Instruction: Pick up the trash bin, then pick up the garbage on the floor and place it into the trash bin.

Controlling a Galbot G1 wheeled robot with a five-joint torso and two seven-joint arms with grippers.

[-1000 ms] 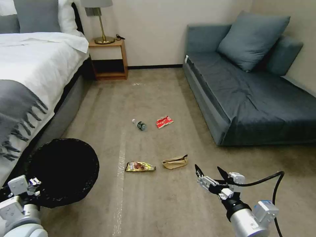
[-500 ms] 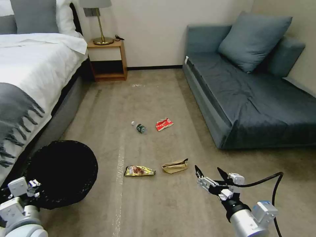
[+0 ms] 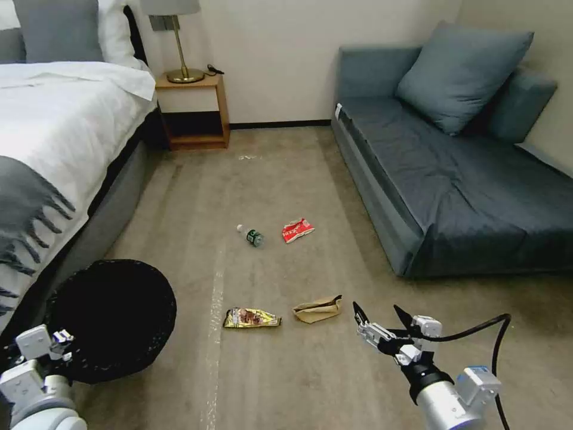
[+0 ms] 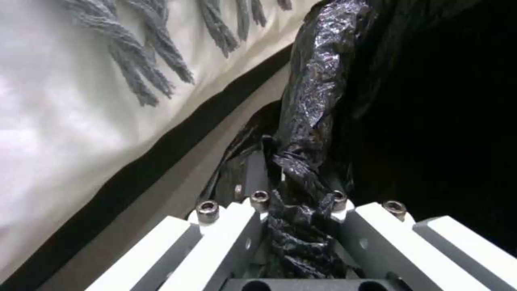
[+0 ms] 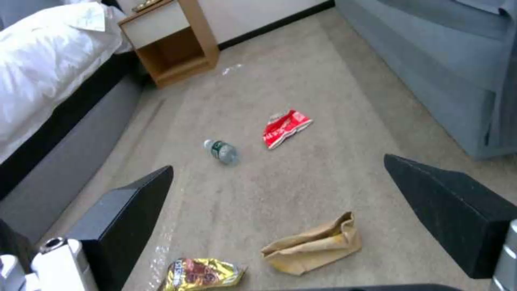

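Bottle (image 3: 251, 235) lying flat, cap toward bed (image 3: 54, 131)

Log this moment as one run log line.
left gripper: shut on trash bin rim | right gripper: open, empty | garbage: four pieces on floor

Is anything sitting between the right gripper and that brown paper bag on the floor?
Nothing visible. The right gripper, jaws open, hangs above bare carpet with the brown paper bag just ahead toward the robot's left. The gold wrapper lies beyond the bag, not in between.
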